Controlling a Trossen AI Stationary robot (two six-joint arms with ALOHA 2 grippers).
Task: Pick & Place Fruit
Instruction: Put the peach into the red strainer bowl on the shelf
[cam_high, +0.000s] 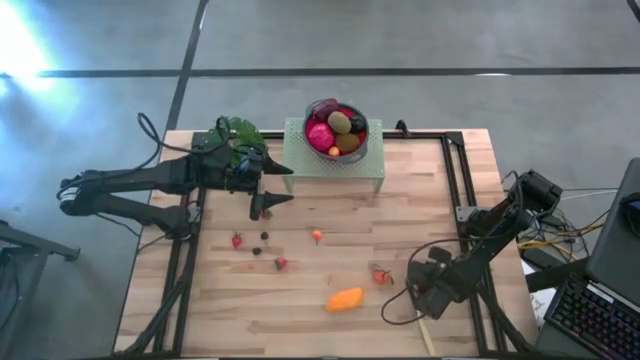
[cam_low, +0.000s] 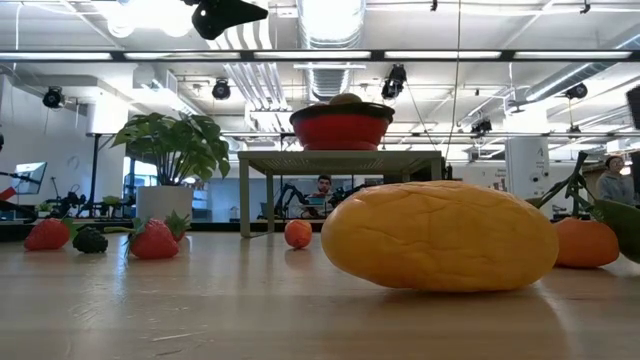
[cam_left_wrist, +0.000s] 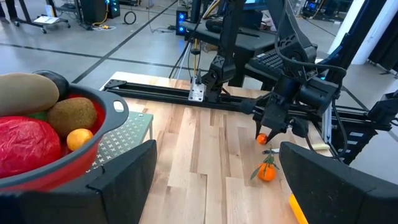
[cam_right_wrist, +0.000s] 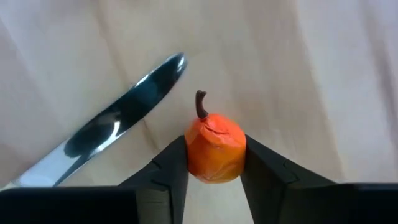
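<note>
Between the right gripper's (cam_right_wrist: 214, 163) dark fingers sits a small, stemmed orange fruit (cam_right_wrist: 214, 149); left fingers (cam_left_wrist: 118, 180) wide.

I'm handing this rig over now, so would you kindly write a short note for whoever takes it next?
Right tool: shut on a small orange fruit at the table's near right, a knife beside it.
Left tool: open, empty, hovering left of the bowl.
Done: several fruits in the bowl on the stand.
Left: the orange oval, berries and other small pieces on the table.
</note>
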